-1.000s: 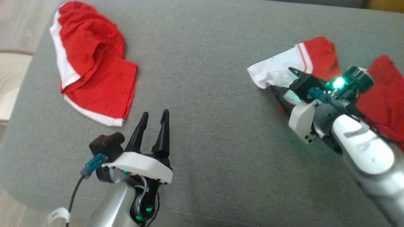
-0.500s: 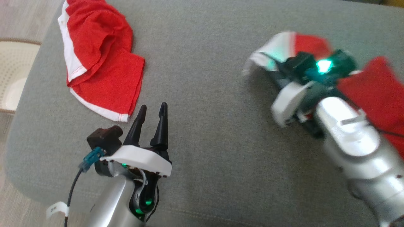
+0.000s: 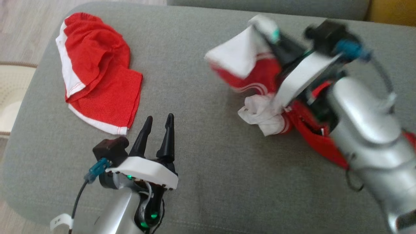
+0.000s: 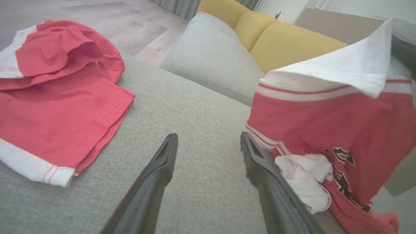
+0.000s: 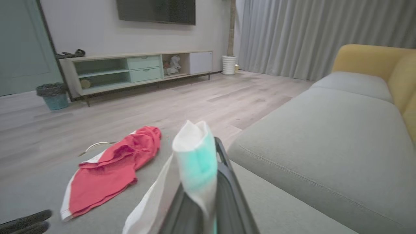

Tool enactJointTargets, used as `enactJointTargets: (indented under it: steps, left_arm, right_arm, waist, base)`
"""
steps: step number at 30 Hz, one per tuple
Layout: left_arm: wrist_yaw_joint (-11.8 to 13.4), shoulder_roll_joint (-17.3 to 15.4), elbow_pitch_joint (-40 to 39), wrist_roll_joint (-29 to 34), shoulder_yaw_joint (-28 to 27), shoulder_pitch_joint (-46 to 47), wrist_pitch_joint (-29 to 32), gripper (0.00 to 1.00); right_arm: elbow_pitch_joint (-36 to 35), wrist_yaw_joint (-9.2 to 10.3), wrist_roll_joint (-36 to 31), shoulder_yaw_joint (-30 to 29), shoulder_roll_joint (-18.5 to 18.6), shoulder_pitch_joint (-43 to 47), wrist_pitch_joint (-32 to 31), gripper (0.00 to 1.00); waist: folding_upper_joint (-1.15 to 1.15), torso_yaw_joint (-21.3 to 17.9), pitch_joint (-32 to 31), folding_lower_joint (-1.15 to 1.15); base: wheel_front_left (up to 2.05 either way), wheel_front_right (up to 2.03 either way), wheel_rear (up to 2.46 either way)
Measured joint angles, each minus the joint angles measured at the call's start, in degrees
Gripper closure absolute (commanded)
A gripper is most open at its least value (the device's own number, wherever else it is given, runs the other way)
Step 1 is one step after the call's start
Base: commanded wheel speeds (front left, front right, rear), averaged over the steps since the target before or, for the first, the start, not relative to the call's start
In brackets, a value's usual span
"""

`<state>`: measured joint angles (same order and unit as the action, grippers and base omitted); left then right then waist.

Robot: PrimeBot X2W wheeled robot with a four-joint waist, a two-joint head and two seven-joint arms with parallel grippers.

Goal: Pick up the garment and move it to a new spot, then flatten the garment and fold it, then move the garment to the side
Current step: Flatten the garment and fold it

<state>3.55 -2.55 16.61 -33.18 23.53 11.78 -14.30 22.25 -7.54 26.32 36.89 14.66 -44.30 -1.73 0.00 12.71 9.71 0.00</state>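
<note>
A red and white jersey [image 3: 250, 74] hangs lifted above the grey cushion [image 3: 208, 156], with my right gripper [image 3: 269, 31] shut on its white sleeve. Its lower folds bunch at the cushion's right side. The right wrist view has the white cloth [image 5: 191, 152] pinched between the two dark fingers of that gripper [image 5: 203, 144]. My left gripper [image 3: 159, 120] stands open near the front edge, holding nothing. From the left wrist, that open gripper [image 4: 208, 139] points at bare cushion, and the jersey [image 4: 325, 113] dangles to its right.
Red shorts with white trim [image 3: 97, 74] lie crumpled at the cushion's far left, also seen as the shorts [image 4: 58, 97] and the shorts [image 5: 113, 169]. A pale basket [image 3: 9, 97] stands on the floor on the left. A second grey seat [image 5: 325, 136] and yellow backrests [image 4: 292, 42] lie beyond.
My right gripper has risen and swung left with the jersey, pulling it off the cushion so it now hangs. The left arm has stayed put. The camera has shifted slightly.
</note>
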Motion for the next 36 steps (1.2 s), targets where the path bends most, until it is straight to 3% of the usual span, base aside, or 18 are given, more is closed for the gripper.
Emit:
enactJointTargets:
  steps: [7,8,9,15,21,29,36]
  left_arm:
    - [0.0,0.0,-0.6,-0.3,2.3,0.7,0.0,0.00]
    - [0.0,0.0,-0.6,-0.4,2.5,1.1,0.0,0.00]
    - [0.0,0.0,-0.6,-0.8,2.7,1.6,0.0,0.00]
    - [0.0,0.1,-0.7,-1.3,3.3,3.6,0.0,0.00]
    - [0.0,0.1,-0.4,-1.1,1.8,3.6,0.0,0.00]
    - [0.0,0.1,0.1,1.1,-1.3,3.1,0.0,0.00]
    - [0.0,0.1,-0.3,1.9,-2.5,-1.3,0.0,0.00]
  right_arm:
    - [15.6,0.00,-0.5,-9.0,3.5,-10.2,-2.2,1.00]
    - [18.1,0.00,-1.2,-9.5,4.2,-11.8,-1.9,0.69]
    - [20.5,0.00,-2.5,-9.8,4.8,-13.3,-1.3,0.00]
    - [37.4,0.00,-13.0,-16.9,6.3,-20.1,2.0,0.00]
    - [43.0,0.00,-16.5,-19.3,1.4,-20.0,8.1,0.00]
    - [42.7,0.00,-15.5,-20.6,-2.4,-15.7,14.8,0.00]
    - [31.7,0.00,-12.6,-21.5,-3.8,-2.4,16.0,0.00]
  waist:
    - [0.00,2.7,4.1,0.00]
    - [0.00,3.2,4.8,0.00]
    - [0.00,3.7,5.4,0.00]
    - [0.00,6.1,8.4,0.01]
    - [0.00,4.5,7.4,0.01]
    - [0.00,-0.6,2.7,0.00]
    - [0.00,-5.3,-3.0,0.00]
  base:
    - [0.00,0.00,0.00]
    - [0.00,0.00,0.00]
    - [0.00,0.00,0.00]
    - [0.00,0.00,0.00]
    - [0.00,0.00,0.00]
    - [0.00,0.00,0.00]
    - [0.00,0.00,0.00]
